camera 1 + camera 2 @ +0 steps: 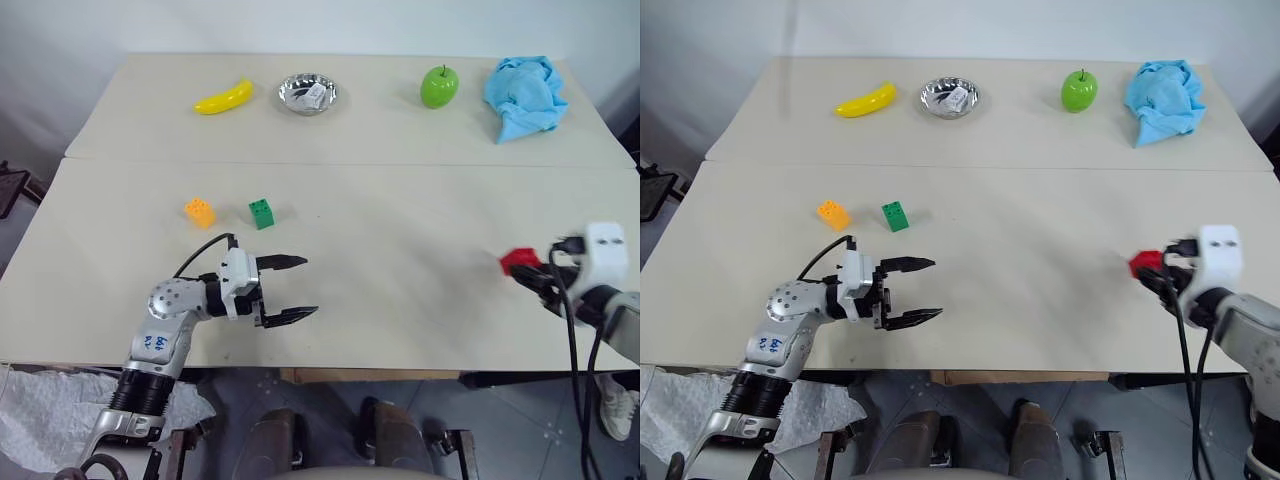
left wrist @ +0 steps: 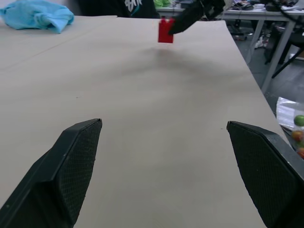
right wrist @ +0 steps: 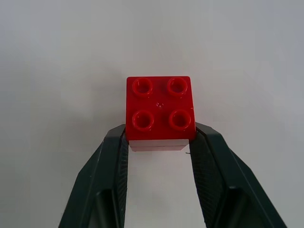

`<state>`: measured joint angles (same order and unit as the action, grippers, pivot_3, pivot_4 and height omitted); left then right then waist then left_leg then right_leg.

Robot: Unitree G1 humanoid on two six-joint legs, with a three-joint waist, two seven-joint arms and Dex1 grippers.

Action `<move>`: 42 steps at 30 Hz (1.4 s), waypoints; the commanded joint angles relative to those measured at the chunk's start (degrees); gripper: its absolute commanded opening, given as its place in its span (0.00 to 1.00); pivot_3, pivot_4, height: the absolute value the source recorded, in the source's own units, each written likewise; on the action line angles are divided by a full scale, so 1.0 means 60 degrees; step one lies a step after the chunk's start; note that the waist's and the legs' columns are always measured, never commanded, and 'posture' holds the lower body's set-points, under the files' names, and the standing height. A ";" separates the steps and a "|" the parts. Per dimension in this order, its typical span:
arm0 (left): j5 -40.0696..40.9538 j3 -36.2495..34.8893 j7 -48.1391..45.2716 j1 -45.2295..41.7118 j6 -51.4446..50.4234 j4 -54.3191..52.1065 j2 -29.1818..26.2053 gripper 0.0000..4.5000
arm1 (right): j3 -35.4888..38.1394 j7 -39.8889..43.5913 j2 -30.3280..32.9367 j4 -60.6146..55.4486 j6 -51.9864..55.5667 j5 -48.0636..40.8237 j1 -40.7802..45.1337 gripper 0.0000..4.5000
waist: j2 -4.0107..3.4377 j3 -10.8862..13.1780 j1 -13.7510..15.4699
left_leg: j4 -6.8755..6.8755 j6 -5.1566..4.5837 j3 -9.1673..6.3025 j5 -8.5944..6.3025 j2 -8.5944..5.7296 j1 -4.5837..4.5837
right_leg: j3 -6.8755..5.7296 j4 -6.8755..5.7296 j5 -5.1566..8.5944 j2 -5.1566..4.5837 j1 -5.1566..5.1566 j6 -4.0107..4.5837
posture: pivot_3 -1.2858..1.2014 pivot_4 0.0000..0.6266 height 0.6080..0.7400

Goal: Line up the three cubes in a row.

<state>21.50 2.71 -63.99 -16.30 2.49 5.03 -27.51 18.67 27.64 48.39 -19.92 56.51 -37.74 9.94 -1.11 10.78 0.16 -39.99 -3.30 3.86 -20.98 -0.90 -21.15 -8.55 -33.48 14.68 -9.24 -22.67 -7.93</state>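
Two pale tables stand end to end, seen from the robot's head. Taking the green cube [image 1: 261,213] as the landmark: the orange cube [image 1: 200,211] sits just to its left, close but apart, so these two already look like the start of a row. The red cube [image 3: 160,112], the third, is held up well apart to the right, near the table's right edge. The right gripper [image 3: 159,138] has its two black fingers pressed against the red cube's sides, studs up, probably to carry it over to the others. The left gripper [image 1: 291,289], nearer the robot than the green cube, points toward the red one with jaws wide and nothing between them, seemingly waiting. Beyond the green cube, along the far table, lie one banana [image 1: 224,97], one metal bowl [image 1: 307,94], one green apple [image 1: 439,87] and one blue cloth [image 1: 524,97].
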 commanded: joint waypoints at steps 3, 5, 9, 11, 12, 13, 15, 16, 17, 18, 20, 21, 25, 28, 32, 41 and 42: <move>0.0670 -0.0893 -0.0249 0.0593 0.0022 -0.0427 -0.0476 1.00 | -0.3014 0.4155 0.0613 0.1222 -0.4479 0.2002 0.1685 0.32 | 0.0017 0.0010 -0.0058 | 0.0002 0.0000 -0.0005 0.0000 -0.0002 -0.0002 | -0.0004 0.0005 0.0000 -0.0003 0.0001 0.0000 | 0.52 0.24 1.00; 0.0863 -0.1230 -0.0411 0.0950 -0.0017 -0.0493 -0.0768 1.00 | -0.4192 0.5612 0.0340 0.2439 -0.5933 0.2765 0.2869 0.32 | 0.0017 0.0012 -0.0069 | 0.0000 0.0000 -0.0001 0.0000 -0.0008 -0.0004 | -0.0002 0.0008 -0.0003 -0.0007 0.0000 -0.0005 | 0.52 0.24 1.00; 0.0882 -0.1690 -0.0587 0.1456 -0.0063 -0.0471 -0.1400 1.00 | -0.5794 0.7172 -0.0341 0.5071 -0.7800 0.4257 0.4739 0.32 | 0.0038 0.0023 -0.0084 | -0.0005 0.0000 -0.0003 0.0000 -0.0005 -0.0003 | -0.0008 0.0006 -0.0003 -0.0007 0.0001 -0.0005 | 0.52 0.24 1.00; 0.0908 -0.1742 -0.0597 0.1583 -0.0118 -0.0569 -0.1500 1.00 | -0.6008 0.7596 -0.0673 0.5943 -0.8370 0.4523 0.5172 0.32 | 0.0040 0.0025 -0.0003 | -0.0005 0.0000 -0.0025 0.0001 -0.0007 -0.0011 | -0.0028 0.0007 -0.0002 -0.0013 0.0004 -0.0005 | 0.52 0.24 1.00; 0.0925 -0.1810 -0.0464 0.1713 -0.0158 -0.0719 -0.1475 1.00 | -0.6078 0.7736 -0.0992 0.6574 -0.8712 0.4635 0.5409 0.32 | 0.0041 0.0025 -0.0001 | -0.0006 0.0000 -0.0038 0.0001 -0.0010 -0.0015 | -0.0041 0.0008 -0.0002 -0.0018 0.0006 -0.0004 | 0.52 0.24 1.00; 0.0912 -0.1857 -0.0336 0.1823 -0.0179 -0.0856 -0.1436 1.00 | -0.6170 0.7921 -0.1197 0.7085 -0.8921 0.4774 0.5588 0.32 | 0.0040 0.0025 -0.0005 | -0.0006 0.0000 -0.0045 0.0000 -0.0015 -0.0016 | -0.0047 0.0009 -0.0002 -0.0022 0.0013 -0.0004 | 0.52 0.24 1.00; 0.0858 -0.1912 -0.0117 0.1959 -0.0170 -0.1072 -0.1341 1.00 | -0.6290 0.8375 -0.1412 0.7836 -0.9572 0.5048 0.5823 0.32 | 0.0041 0.0025 -0.0046 | -0.0006 -0.0005 -0.0054 -0.0002 -0.0030 -0.0018 | -0.0053 0.0012 -0.0002 -0.0033 0.0019 -0.0004 | 0.52 0.24 1.00; 0.0858 -0.1916 -0.0037 0.1995 -0.0196 -0.1160 -0.1305 1.00 | -0.6292 0.8575 -0.1448 0.8045 -0.9656 0.5094 0.5896 0.32 | 0.0045 0.0024 -0.0054 | -0.0006 -0.0005 -0.0058 -0.0003 -0.0030 -0.0014 | -0.0055 0.0012 -0.0002 -0.0033 0.0024 -0.0004 | 0.52 0.24 1.00; 0.0870 -0.1927 0.0054 0.2054 -0.0226 -0.1281 -0.1272 1.00 | -0.6254 0.8776 -0.1496 0.8262 -0.9684 0.5084 0.5987 0.32 | 0.0044 0.0023 -0.0054 | -0.0006 -0.0004 -0.0064 -0.0003 -0.0029 -0.0014 | -0.0061 0.0012 -0.0002 -0.0033 0.0028 -0.0004 | 0.52 0.24 1.00; 0.0906 -0.1954 0.0145 0.2112 -0.0277 -0.1388 -0.1234 1.00 | -0.6212 0.8962 -0.1532 0.8432 -0.9571 0.5038 0.6066 0.32 | 0.0044 0.0023 -0.0052 | -0.0006 -0.0004 -0.0067 -0.0003 -0.0028 -0.0010 | -0.0062 0.0012 -0.0002 -0.0033 0.0030 -0.0004 | 0.52 0.24 1.00; 0.0941 -0.1980 0.0229 0.2194 -0.0396 -0.1529 -0.1227 1.00 | -0.6097 0.9294 -0.1627 0.8716 -0.9587 0.4912 0.6196 0.32 | 0.0044 0.0023 -0.0038 | -0.0006 -0.0003 -0.0070 -0.0003 -0.0025 -0.0010 | -0.0066 0.0011 -0.0002 -0.0032 0.0031 -0.0004 | 0.52 0.24 1.00; 0.0962 -0.1999 0.0274 0.2221 -0.0483 -0.1573 -0.1231 1.00 | -0.6049 0.9429 -0.1657 0.8786 -0.9263 0.4826 0.6258 0.40 | 0.0044 0.0023 -0.0037 | -0.0006 -0.0002 -0.0073 -0.0002 -0.0025 -0.0009 | -0.0067 0.0009 -0.0002 -0.0032 0.0032 -0.0003 | 0.52 0.24 1.00; 0.1059 -0.2173 0.0526 0.2227 -0.0726 -0.1668 -0.1240 1.00 | -0.5723 0.9743 -0.1781 0.9086 -0.9699 0.4714 0.6420 0.68 | 0.0041 0.0025 -0.0061 | -0.0008 -0.0002 -0.0073 -0.0002 -0.0027 -0.0010 | -0.0066 0.0010 -0.0002 -0.0032 0.0033 -0.0003 | 0.52 0.24 1.00; 0.1061 -0.2429 0.0809 0.2316 -0.0669 -0.1712 -0.1218 1.00 | -0.5144 0.9722 -0.1587 0.8623 -1.0307 0.4387 0.6167 0.91 | 0.0040 0.0026 -0.0070 | -0.0006 0.0001 -0.0070 -0.0004 -0.0026 -0.0011 | -0.0066 0.0010 -0.0002 -0.0032 0.0027 -0.0003 | 0.52 0.24 1.00; 0.1201 -0.3327 0.1655 0.2790 -0.0467 -0.1675 -0.0914 1.00 | -0.3872 0.9776 -0.1268 0.7096 -1.0855 0.3238 0.4642 0.99 | 0.0040 0.0026 -0.0020 | -0.0003 0.0005 -0.0080 -0.0006 -0.0026 -0.0010 | -0.0071 0.0010 -0.0002 -0.0032 0.0030 -0.0003 | 0.52 0.24 1.00; 0.1052 -0.5496 0.3457 0.5476 0.0500 -0.1883 0.0350 1.00 | -0.1024 0.8050 -0.1509 0.3274 -0.8843 0.0086 -0.0067 0.99 | 0.0045 0.0028 -0.0012 | 0.0001 0.0010 -0.0068 -0.0016 -0.0022 -0.0003 | -0.0070 0.0022 -0.0002 -0.0034 0.0037 -0.0003 | 0.52 0.24 1.00; 0.1057 -0.5580 0.3586 0.5747 0.0550 -0.1965 0.0494 1.00 | -0.0879 0.7858 -0.1649 0.3094 -0.8961 0.0063 -0.0366 0.99 | 0.0045 0.0028 -0.0014 | -0.0001 0.0010 -0.0063 -0.0016 -0.0018 -0.0004 | -0.0068 0.0023 -0.0002 -0.0035 0.0037 -0.0003 | 0.52 0.24 1.00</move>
<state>27.24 -28.94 -43.66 16.74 4.33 -4.11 -25.12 10.78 77.01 39.37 2.51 1.72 -34.65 8.28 -0.84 10.95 0.08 -40.01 -3.23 3.52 -21.09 -0.99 -21.11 -8.93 -33.33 14.67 -9.47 -22.43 -7.95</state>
